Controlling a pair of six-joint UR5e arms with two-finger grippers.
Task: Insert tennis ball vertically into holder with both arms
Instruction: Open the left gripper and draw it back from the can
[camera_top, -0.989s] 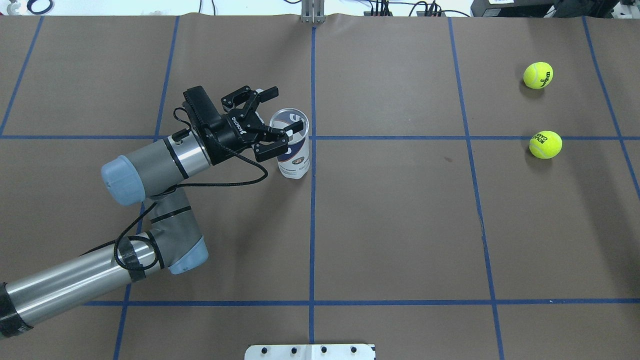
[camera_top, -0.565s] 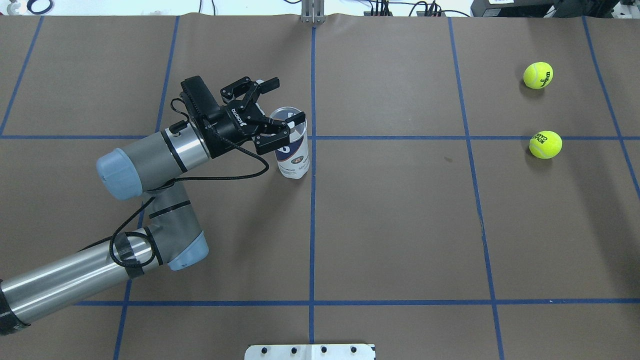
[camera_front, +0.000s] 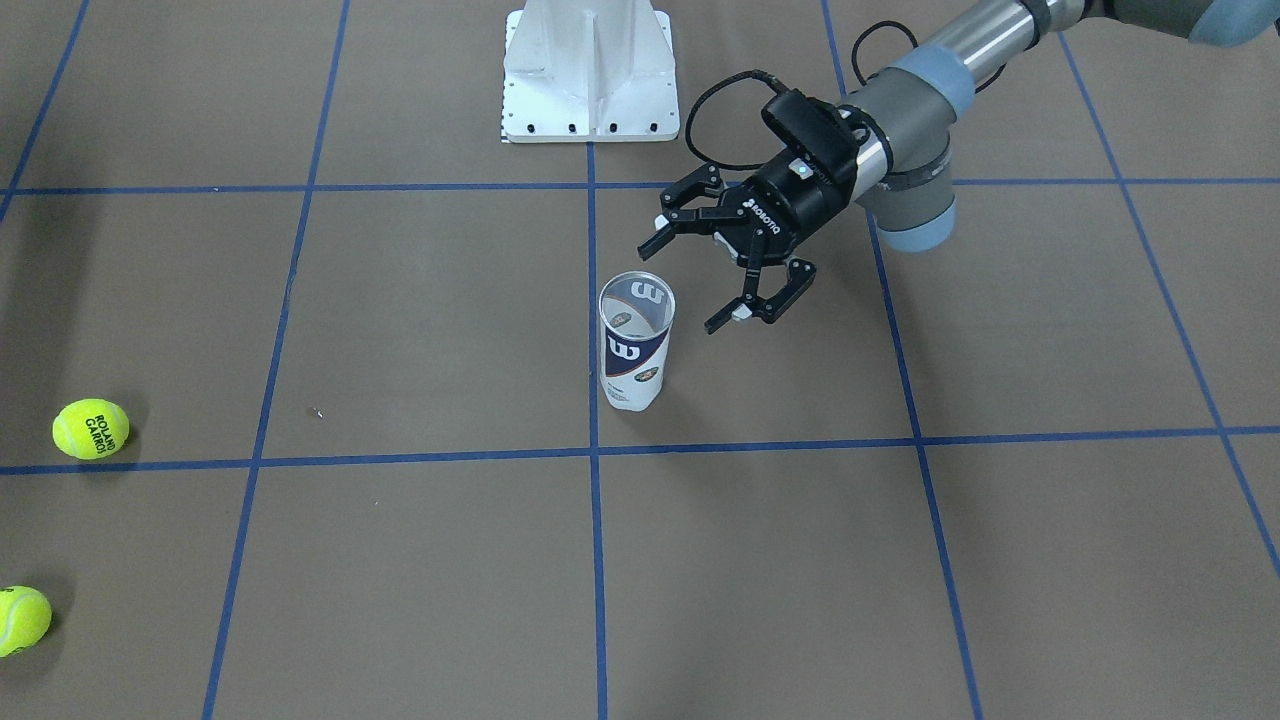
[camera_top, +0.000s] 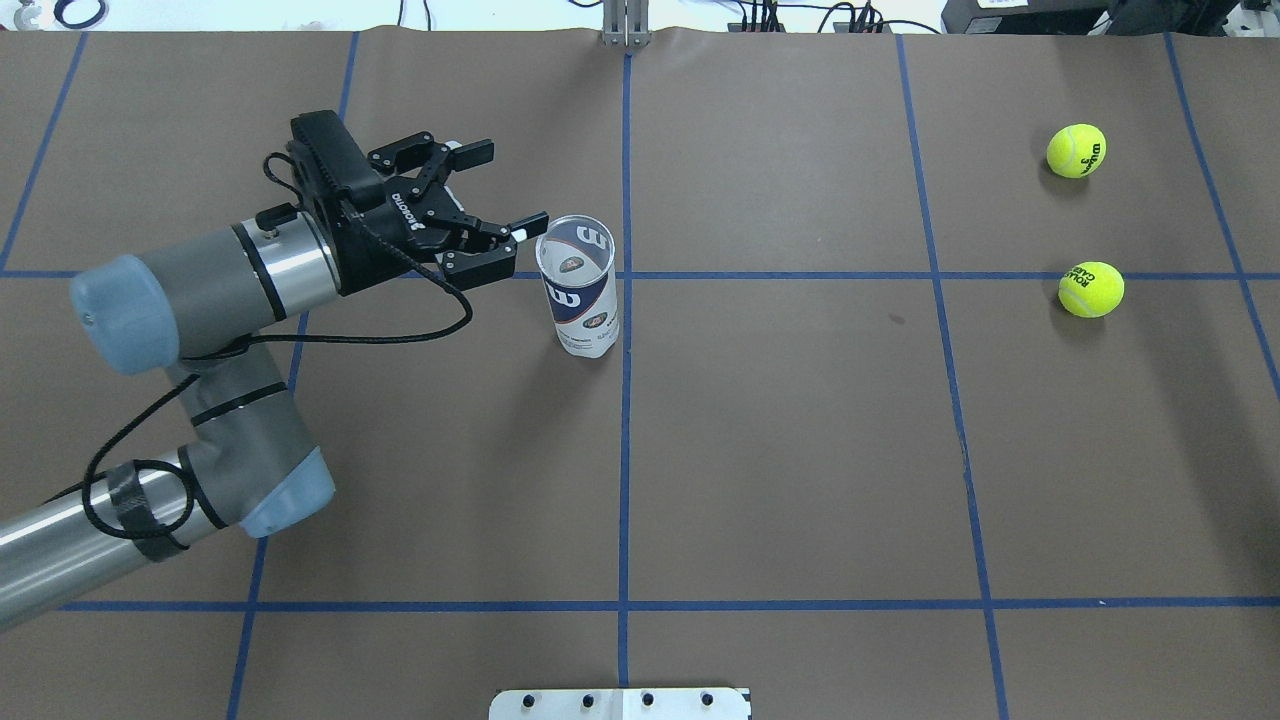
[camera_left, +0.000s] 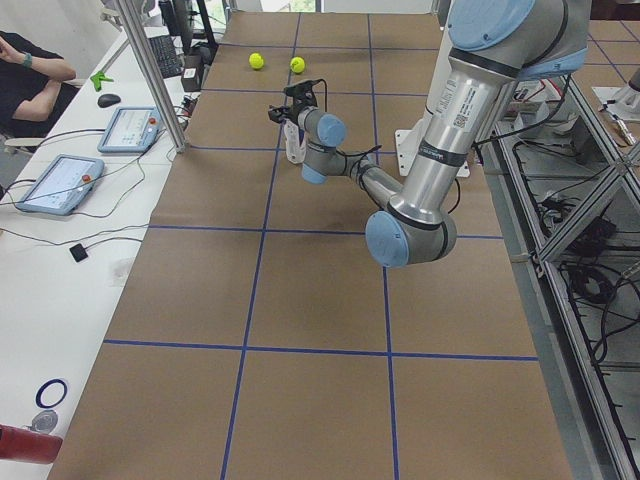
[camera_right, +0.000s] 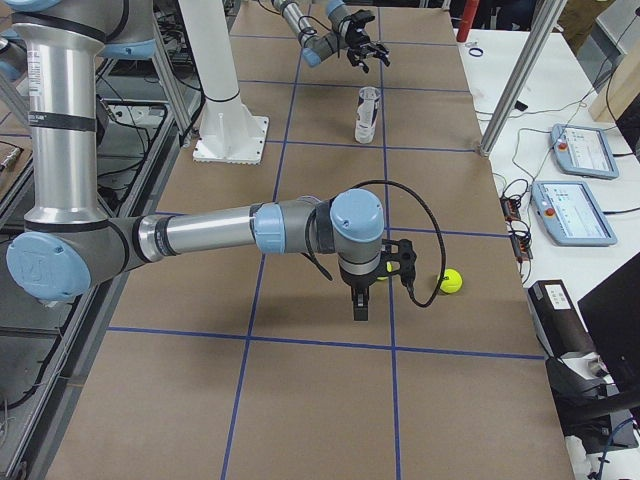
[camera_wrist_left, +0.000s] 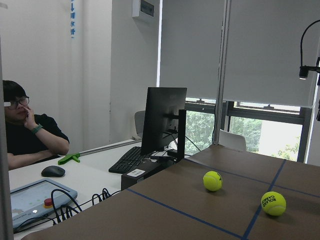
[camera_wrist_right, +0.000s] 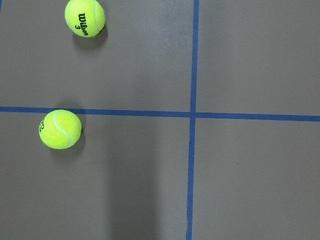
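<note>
The holder (camera_top: 578, 295) is a clear can with a white and navy label, standing upright and open-topped near the table's centre line (camera_front: 636, 350). My left gripper (camera_top: 508, 188) hangs open just to its left, a little above the rim and apart from it (camera_front: 685, 285). The tennis ball (camera_top: 1091, 289) with ROLAND GARROS lettering lies far to the right (camera_front: 90, 428). In the exterior right view my right gripper (camera_right: 359, 300) points down at the table close to that ball; I cannot tell whether it is open or shut. The right wrist view shows the ball (camera_wrist_right: 60, 129) below, no fingers.
A second ball (camera_top: 1076, 150), marked Wilson, lies beyond the first (camera_wrist_right: 85, 17). The white pedestal base (camera_front: 590, 70) stands at the robot's edge. A seated person (camera_wrist_left: 27, 135) and desks with tablets (camera_left: 60, 180) are past the table's far edge.
My left gripper, which stood open around the holder's rim, has drawn back to the left and a little farther away. The holder stays upright in place.
</note>
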